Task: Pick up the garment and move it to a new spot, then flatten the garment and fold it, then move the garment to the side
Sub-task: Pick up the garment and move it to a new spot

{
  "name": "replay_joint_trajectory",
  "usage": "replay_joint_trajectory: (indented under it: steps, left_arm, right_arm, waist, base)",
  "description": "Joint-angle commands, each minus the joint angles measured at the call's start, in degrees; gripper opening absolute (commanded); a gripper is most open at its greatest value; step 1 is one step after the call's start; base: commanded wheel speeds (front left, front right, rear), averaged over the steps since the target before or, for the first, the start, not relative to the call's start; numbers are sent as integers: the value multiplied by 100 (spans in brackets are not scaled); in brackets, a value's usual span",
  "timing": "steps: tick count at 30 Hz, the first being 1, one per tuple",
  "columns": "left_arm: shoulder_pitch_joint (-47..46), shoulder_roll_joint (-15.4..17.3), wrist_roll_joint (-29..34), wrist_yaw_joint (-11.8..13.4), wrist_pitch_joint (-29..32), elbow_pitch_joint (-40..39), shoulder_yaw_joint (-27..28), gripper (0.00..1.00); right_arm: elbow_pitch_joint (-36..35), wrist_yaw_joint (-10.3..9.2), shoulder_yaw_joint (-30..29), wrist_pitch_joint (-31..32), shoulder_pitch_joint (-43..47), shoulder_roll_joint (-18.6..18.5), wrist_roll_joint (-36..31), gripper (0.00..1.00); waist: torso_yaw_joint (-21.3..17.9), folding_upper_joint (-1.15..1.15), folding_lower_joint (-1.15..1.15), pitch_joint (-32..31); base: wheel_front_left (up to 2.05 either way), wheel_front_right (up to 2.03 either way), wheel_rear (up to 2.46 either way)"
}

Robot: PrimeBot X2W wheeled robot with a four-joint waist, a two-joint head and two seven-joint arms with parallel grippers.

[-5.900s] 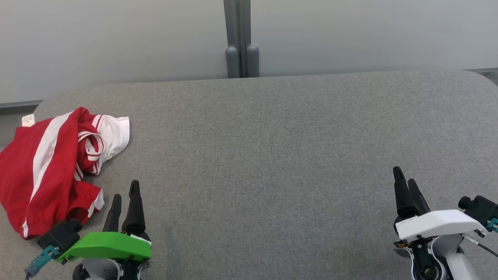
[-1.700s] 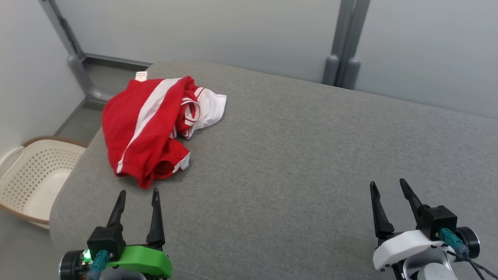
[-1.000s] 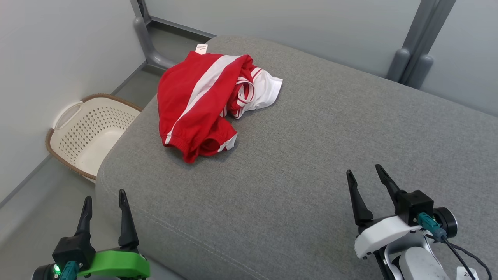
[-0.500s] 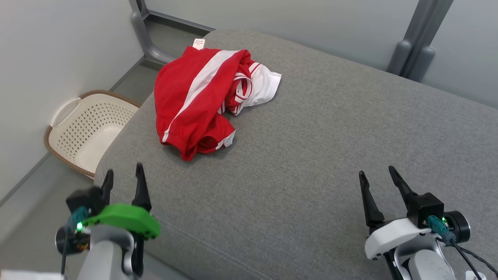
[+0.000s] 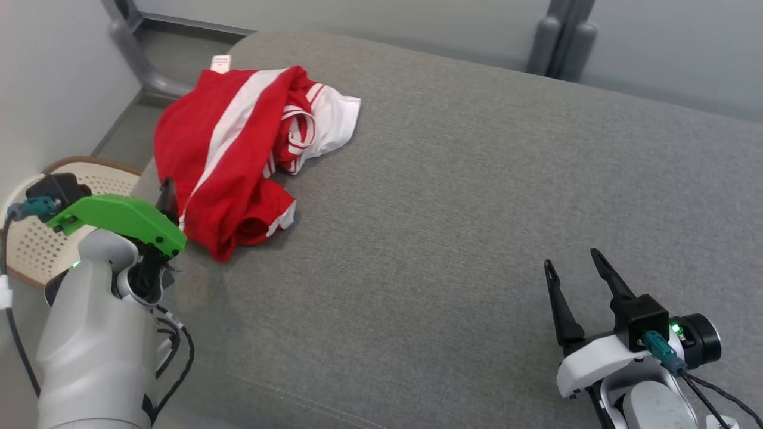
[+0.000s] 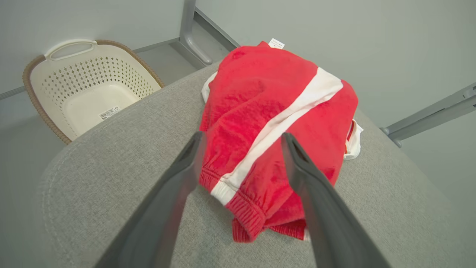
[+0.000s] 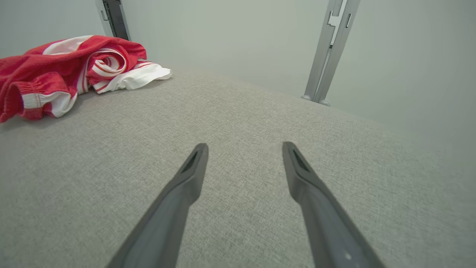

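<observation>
So the whole work area is a big grey woven-fabric padded surface [image 5: 453,179] with rounded corners, sitting in a corner of pale grey wall panels [image 7: 230,37]. A grey metal double post [image 5: 560,36] stands behind its far edge, and another grey metal leg [image 5: 128,47] curves down to the grey floor [image 6: 160,63] past the left end. Down on that floor, tucked beside the left end, is a cream perforated plastic laundry basket with a brown rim [image 6: 48,96].

The crumpled red garment with white stripes and a white panel [image 5: 226,161] is bunched up at the far left of the surface, right by the edge, with a small white tag [image 5: 221,62] sticking out at the back.

The left gripper with the green cover [image 6: 242,136] is just at the garment's near side, fingers spread wide, with the elastic hem showing between them in the left wrist view. It's gripping nothing, and I can't tell if it's touching the cloth. The right gripper with the white cover [image 5: 571,260] hangs over bare fabric, well away from the garment, fingers also apart and empty.
</observation>
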Motion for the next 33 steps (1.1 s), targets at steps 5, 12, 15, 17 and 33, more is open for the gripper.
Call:
replay_joint_trajectory:
  steps: [5,12,15,17,33]
  left_arm:
    - [-388,257,126,185,187,212,-96,100]
    - [-532,434,407,381,499,563,-386,100]
    - [-512,508,570,605,551,719,-506,100]
    - [-482,535,629,759,539,786,-532,100]
    - [-761,1116,721,436,-59,-125,-663,0]
  right_arm:
    - [-291,-10,-102,105,-103,-24,-186,100]
    - [-542,-10,-101,184,-88,-24,-197,100]
    - [-569,-10,-57,179,-88,-24,-126,100]
    - [-547,-10,-47,171,-80,-24,-91,100]
    - [-102,-10,74,5,-134,-24,450,100]
  waist:
    - [-935,0,0,818]
    - [-1204,0,0,1120]
    - [-1277,0,0,1164]
    - [-1296,0,0,1159]
    - [-1198,0,0,268]
  base:
    - [0,0,0]
    - [0,0,0]
    - [0,0,0]
    - [0,0,0]
    - [0,0,0]
